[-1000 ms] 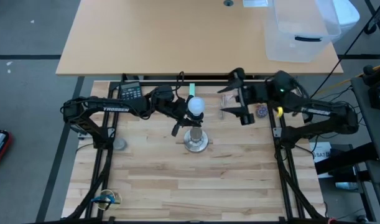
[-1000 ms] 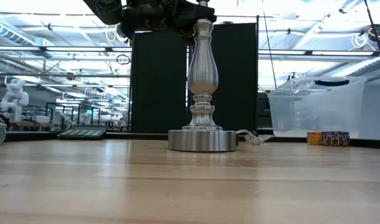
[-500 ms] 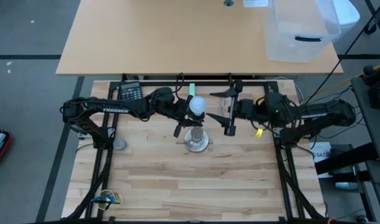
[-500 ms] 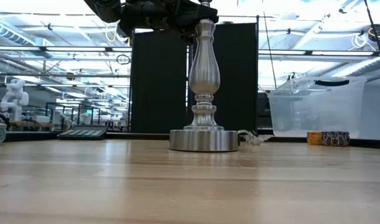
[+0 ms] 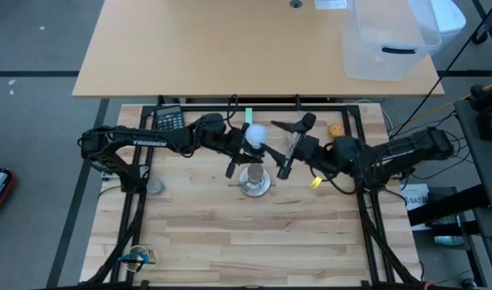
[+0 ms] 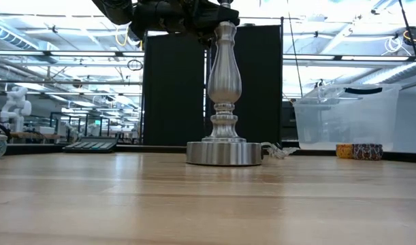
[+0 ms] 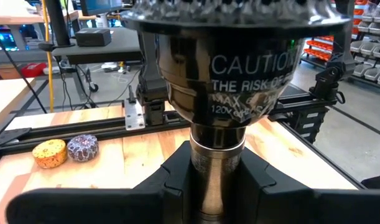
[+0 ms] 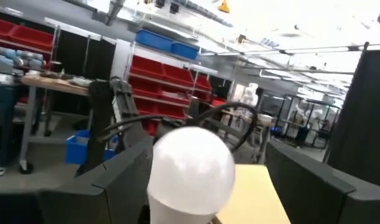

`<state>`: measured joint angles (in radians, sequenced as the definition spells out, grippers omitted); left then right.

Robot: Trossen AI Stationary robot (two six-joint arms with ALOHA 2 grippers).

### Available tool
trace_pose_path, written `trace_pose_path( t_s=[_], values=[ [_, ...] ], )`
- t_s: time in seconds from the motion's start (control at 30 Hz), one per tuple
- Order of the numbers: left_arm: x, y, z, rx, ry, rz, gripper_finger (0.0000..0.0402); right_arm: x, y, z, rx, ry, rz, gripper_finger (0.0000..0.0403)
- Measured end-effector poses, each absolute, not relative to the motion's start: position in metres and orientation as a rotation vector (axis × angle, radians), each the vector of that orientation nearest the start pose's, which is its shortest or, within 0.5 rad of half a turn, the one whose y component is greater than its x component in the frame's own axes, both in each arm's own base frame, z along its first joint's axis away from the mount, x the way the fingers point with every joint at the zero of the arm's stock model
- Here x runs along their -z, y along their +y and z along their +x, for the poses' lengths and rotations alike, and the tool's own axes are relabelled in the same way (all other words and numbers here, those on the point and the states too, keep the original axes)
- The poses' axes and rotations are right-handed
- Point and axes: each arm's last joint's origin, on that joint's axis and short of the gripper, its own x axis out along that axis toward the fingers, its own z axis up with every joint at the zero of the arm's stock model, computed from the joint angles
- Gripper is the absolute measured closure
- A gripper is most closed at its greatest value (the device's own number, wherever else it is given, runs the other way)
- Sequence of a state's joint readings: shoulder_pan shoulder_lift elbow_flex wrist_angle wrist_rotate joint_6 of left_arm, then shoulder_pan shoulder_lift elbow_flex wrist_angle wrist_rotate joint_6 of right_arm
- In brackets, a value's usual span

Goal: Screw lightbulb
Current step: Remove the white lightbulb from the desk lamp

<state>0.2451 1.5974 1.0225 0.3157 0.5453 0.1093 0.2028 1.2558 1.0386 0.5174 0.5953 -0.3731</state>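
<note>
While the lightbulb (image 5: 255,135) sits on top of the silver lamp stand (image 5: 254,182), near the middle of the wooden table (image 5: 229,234) and somewhat toward its far edge, each arm appears to have its own job. From the left side comes the left gripper (image 5: 239,156), and in its wrist view its fingers (image 7: 171,186) are pressed against the slim neck just below the dark socket (image 7: 230,56), pinching the stand; this looks like a brace, so that the stand does not spin or tip when the bulb is turned. From the right side comes the right gripper (image 5: 283,148), spread wide and just beside the bulb at bulb height. In its wrist view the white globe lies between its two dark fingers (image 8: 308,180) with space on both sides, so nothing is gripped there yet. That wide stance seems meant to let the fingers pass around the globe before closing to twist it. Whether the base is already partly threaded into the socket cannot be told
</note>
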Motion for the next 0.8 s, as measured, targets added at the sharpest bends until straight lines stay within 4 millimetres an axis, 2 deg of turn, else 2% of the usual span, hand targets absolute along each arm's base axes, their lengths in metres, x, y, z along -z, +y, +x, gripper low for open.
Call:
trace_pose_path(
  t_s=[0.3,0.67,0.8],
  values=[
    [-0.261,0.072,0.348,0.308,0.221,0.011,0.0330,-0.372,0.042,0.295,0.446,-0.187,-0.208,0.0105],
    [-0.261,0.071,0.348,0.298,0.222,0.014,0.0330,-0.384,0.036,0.340,0.532,-0.048,-0.197,0.0105],
    [-0.261,0.071,0.348,0.299,0.221,0.015,0.0330,-0.390,0.037,0.347,0.534,-0.048,-0.194,0.0105]
  ],
)
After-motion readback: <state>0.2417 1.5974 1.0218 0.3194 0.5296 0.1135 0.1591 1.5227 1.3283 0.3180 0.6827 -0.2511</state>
